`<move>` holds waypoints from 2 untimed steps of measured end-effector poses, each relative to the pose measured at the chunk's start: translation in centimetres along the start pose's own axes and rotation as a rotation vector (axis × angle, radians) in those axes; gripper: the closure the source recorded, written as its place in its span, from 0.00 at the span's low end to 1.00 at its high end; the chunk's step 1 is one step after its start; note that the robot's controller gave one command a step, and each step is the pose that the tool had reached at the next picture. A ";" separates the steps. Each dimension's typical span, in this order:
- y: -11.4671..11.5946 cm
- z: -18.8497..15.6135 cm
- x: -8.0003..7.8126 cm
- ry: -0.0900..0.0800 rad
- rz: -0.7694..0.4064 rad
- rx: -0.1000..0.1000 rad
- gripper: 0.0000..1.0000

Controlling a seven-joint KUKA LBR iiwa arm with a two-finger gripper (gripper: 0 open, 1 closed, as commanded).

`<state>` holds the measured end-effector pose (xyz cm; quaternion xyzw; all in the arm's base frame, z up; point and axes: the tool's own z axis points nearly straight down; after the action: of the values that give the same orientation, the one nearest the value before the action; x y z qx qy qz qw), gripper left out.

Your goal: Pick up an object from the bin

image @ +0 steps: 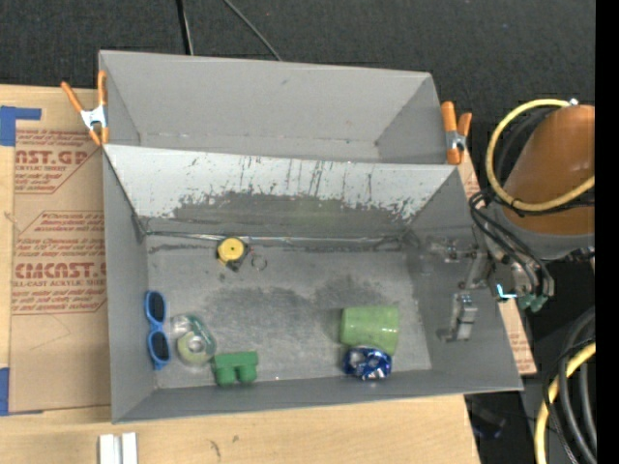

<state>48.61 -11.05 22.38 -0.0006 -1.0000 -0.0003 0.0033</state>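
Starting big: the grey bin (290,114). Next, picking out the gripper (462,313), right of the green cup (369,325), up over the sloped wall and apart from the cup. Open or closed? Cannot tell from here. Closest to it among the loose things, that same green cup on the floor. Far left of the cup, blue sunglasses (155,329). Left and a little below, a green block (235,367). Just below the cup, a crumpled blue thing (366,362). Left again, past the block, a clear roll (191,341). Up and left of the cup, a small yellow disc (230,250).

Soft, even light brightens the back wall of the bin (271,104); its left wall sits darker.
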 end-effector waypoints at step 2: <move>4.8 15.6 -0.2 -0.005 -0.058 0.000 0.00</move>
<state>48.70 -6.19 6.79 0.0282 -0.9996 -0.0003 0.0006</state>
